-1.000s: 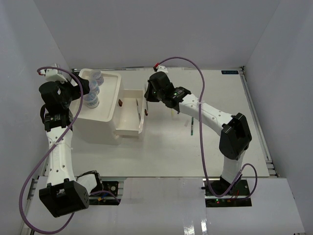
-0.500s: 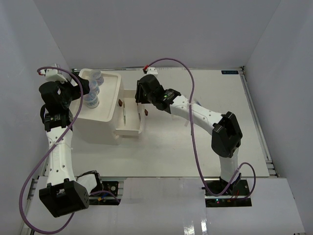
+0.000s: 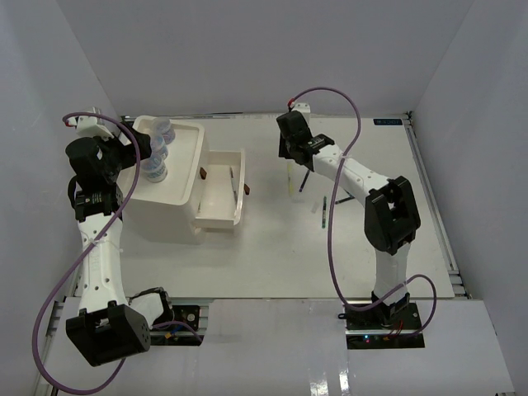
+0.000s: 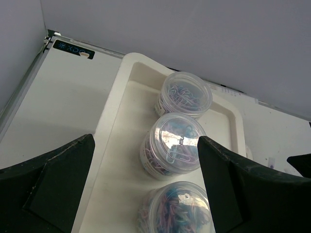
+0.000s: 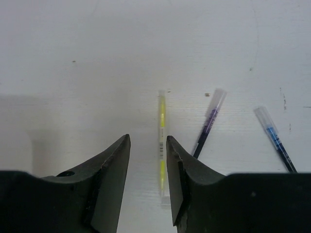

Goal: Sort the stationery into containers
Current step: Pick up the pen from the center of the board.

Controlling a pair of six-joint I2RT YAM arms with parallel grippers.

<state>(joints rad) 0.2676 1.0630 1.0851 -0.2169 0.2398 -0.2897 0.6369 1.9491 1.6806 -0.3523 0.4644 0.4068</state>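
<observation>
Hovering wide open and empty over the three jars [image 4: 177, 145] already sorted in the white top tray [image 4: 116, 87], the left pincer [image 4: 146, 141] idles, while the right pincer [image 5: 148, 141], narrowly parted and empty, hangs over the yellow pen [image 5: 162, 116] on the table [image 5: 73, 48], apparently aligned to grasp it.

A white table [image 3: 272, 256] sits enclosed by plain pale-grey walls [image 3: 264, 49].

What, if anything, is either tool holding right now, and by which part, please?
Nothing is held. The right tool is open above the yellow pen on the table; the left tool is open above the jars in the tray.
</observation>
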